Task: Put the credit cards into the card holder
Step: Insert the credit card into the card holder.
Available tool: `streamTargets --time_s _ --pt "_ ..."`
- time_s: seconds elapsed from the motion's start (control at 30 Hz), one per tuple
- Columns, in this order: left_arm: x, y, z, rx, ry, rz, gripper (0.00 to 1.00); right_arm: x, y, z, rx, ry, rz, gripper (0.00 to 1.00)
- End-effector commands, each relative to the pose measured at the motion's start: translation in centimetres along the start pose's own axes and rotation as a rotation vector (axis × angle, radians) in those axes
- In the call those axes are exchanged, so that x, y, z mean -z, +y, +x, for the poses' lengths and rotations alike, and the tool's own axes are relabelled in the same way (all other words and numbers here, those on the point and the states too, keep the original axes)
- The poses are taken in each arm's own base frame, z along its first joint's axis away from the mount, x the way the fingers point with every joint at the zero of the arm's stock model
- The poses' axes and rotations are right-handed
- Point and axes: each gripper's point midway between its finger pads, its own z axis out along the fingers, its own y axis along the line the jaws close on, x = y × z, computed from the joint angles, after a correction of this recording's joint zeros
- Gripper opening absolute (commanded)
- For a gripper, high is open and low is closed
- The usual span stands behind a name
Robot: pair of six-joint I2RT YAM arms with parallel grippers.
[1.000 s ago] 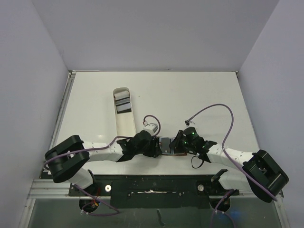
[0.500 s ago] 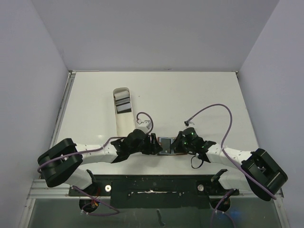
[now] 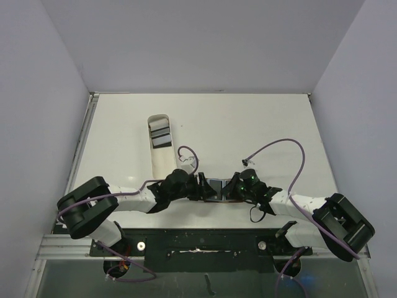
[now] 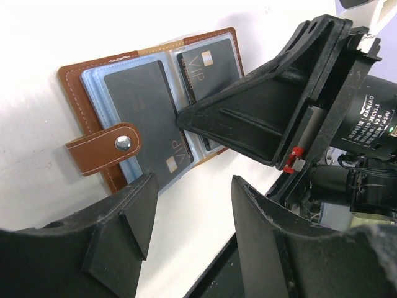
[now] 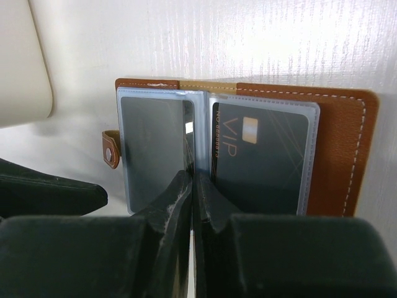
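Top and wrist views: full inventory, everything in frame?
wallet: 1, brown leather with pale blue sleeves, lying open on the table between the two grippers
wallet cards: 2 seen, black, one in a sleeve on each side of the fold
tab: 1, brown with a silver snap, on the wallet's edge
tray: 1, white, long oval, left of centre
tray cards: 3 seen, grey, at the tray's far end
table: 1, white
cables: purple, looping off each wrist
left gripper: open, beside the wallet's tab side
right gripper: shut, tips at the wallet's fold; can't tell if it pinches a sleeve
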Motion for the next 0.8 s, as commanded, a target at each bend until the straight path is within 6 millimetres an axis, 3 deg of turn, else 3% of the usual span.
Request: streamTargets --time_s 0.0,0.77 --pt "-0.4 -1.3 -1.0 0.025 -0.044 0.065 0.5 -0.1 -1.6 1.3 0.004 0.027 0.042 0.02" --pt "-1.5 0.9 0.2 0.06 -0.023 -0.007 0.5 0.2 -1.4 1.0 0.008 0.012 0.038 0.02"
